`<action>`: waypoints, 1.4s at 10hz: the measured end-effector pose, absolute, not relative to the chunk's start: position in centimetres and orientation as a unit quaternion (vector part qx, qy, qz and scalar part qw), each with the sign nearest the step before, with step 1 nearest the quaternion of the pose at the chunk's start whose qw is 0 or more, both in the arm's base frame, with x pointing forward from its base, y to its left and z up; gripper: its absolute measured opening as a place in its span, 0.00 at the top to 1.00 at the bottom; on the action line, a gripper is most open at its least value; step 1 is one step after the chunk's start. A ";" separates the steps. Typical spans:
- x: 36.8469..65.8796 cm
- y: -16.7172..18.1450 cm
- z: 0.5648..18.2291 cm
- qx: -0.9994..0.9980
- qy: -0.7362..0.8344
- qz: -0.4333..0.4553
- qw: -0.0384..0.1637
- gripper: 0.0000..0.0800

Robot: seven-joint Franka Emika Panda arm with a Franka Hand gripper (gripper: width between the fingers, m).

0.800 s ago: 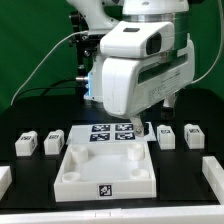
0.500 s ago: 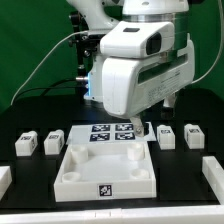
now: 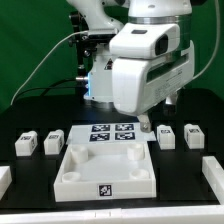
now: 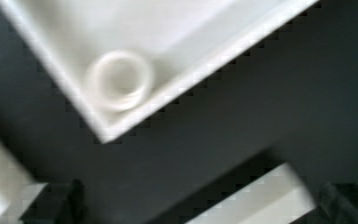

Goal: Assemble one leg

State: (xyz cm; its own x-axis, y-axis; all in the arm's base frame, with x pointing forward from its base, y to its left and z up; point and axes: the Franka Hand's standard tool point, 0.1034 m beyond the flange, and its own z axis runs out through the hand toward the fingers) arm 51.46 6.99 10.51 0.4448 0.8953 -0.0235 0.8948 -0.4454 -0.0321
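Four small white legs with tags stand on the black table: two at the exterior view's left (image 3: 26, 144) (image 3: 53, 142) and two at its right (image 3: 167, 137) (image 3: 193, 135). The large white tray-like piece (image 3: 68, 168) lies in the middle front. My gripper (image 3: 149, 123) hangs under the big white hand, out past the tray's near right corner and near the front right white part. In the wrist view that tray corner (image 4: 87, 35) with its round hole (image 4: 119, 79) shows. The gripper (image 4: 202, 205) is open and empty, with dark fingers (image 4: 59, 202) at the frame's edge.
The marker board (image 3: 112, 133) lies behind the tray. White parts sit at the front left (image 3: 4, 181) and front right (image 3: 212, 176) edges. A blurred white strip (image 4: 247, 192) lies between my fingers in the wrist view; I cannot tell what it is.
The arm and hand have shifted toward the exterior view's right. The parts on the table have not moved.
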 end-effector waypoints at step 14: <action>43.0 -1.8 2.5 -0.694 -0.718 0.023 0.039 0.19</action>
State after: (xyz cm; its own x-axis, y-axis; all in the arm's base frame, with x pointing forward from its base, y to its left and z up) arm 43.00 -1.82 2.46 -0.0329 0.9992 0.0231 0.9956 0.0348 -0.0875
